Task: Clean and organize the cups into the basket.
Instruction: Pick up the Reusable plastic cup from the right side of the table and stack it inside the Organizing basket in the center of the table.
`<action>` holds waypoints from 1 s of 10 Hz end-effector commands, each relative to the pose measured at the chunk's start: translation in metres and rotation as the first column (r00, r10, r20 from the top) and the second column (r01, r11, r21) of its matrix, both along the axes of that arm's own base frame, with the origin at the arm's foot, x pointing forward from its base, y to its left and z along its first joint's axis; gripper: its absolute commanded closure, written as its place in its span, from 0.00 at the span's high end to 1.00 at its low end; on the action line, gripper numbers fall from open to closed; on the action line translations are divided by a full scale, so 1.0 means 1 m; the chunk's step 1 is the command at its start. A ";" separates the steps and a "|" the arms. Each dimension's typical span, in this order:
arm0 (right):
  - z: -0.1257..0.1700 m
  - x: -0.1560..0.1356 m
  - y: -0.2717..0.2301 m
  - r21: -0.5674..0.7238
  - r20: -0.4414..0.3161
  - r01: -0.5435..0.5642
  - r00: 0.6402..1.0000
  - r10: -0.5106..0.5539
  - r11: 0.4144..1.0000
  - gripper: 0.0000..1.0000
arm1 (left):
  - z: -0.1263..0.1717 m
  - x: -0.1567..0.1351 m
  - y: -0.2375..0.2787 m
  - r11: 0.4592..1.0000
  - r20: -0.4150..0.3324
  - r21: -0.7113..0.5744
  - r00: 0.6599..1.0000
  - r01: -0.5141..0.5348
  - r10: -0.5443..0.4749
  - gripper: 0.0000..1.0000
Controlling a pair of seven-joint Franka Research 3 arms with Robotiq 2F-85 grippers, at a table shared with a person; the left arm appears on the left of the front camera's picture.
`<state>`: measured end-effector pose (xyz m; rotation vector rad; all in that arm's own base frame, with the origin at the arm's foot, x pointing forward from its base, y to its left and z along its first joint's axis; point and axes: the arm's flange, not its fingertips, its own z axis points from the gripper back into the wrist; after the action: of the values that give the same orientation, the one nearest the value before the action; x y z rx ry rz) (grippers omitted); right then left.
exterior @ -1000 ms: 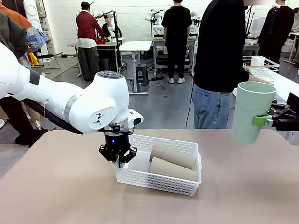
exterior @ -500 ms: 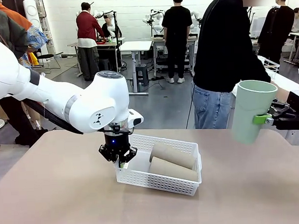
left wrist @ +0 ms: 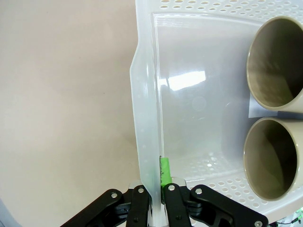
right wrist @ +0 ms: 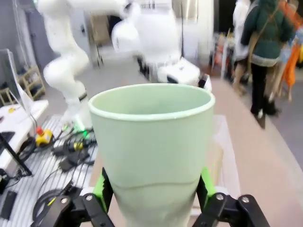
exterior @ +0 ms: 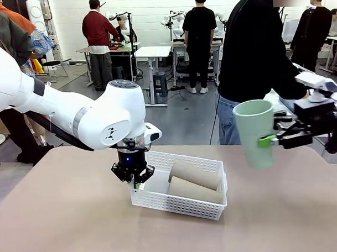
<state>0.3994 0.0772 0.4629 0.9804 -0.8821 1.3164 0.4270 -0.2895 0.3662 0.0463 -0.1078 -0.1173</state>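
Observation:
Two tan cups (exterior: 194, 174) (exterior: 195, 190) lie on their sides in the white basket (exterior: 177, 206) at the table's middle; their open mouths (left wrist: 277, 68) (left wrist: 272, 158) face the left wrist camera. My left gripper (exterior: 134, 181) is shut on the basket's left rim (left wrist: 147, 142), one green pad (left wrist: 164, 171) inside the wall. A pale mint green cup (exterior: 255, 133) hangs upright above the table to the right of the basket. My right gripper (exterior: 267, 140) is shut on it, and its green pads (right wrist: 100, 185) press the cup (right wrist: 152, 149) on both sides.
A person in a black top (exterior: 253, 51) stands at the far side of the table, just behind the mint cup. The tan tabletop (exterior: 78, 228) lies bare left of and in front of the basket. Other people and tables stand farther back.
My right gripper has carried the mint green cup left, toward the basket, and slightly down. The left gripper and the basket have not moved.

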 end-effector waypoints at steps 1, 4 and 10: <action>0.020 -0.002 0.034 -0.186 -0.060 -0.025 0.998 0.014 0.982 0.85 | 0.002 -0.001 0.001 1.000 0.006 -0.004 1.000 0.007 -0.007 0.00; 0.032 -0.007 0.087 -0.476 -0.101 -0.002 0.993 -0.052 0.880 0.85 | 0.002 -0.001 0.001 1.000 0.006 -0.004 1.000 0.007 -0.007 0.00; 0.027 0.005 0.155 -0.696 -0.032 0.038 0.996 -0.084 0.717 0.85 | 0.002 -0.001 0.001 1.000 0.006 -0.004 1.000 0.007 -0.007 0.00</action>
<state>0.3960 0.2321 0.4863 0.3873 -0.2985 1.4023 0.4270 -0.2895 0.3662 0.0463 -0.1077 -0.1172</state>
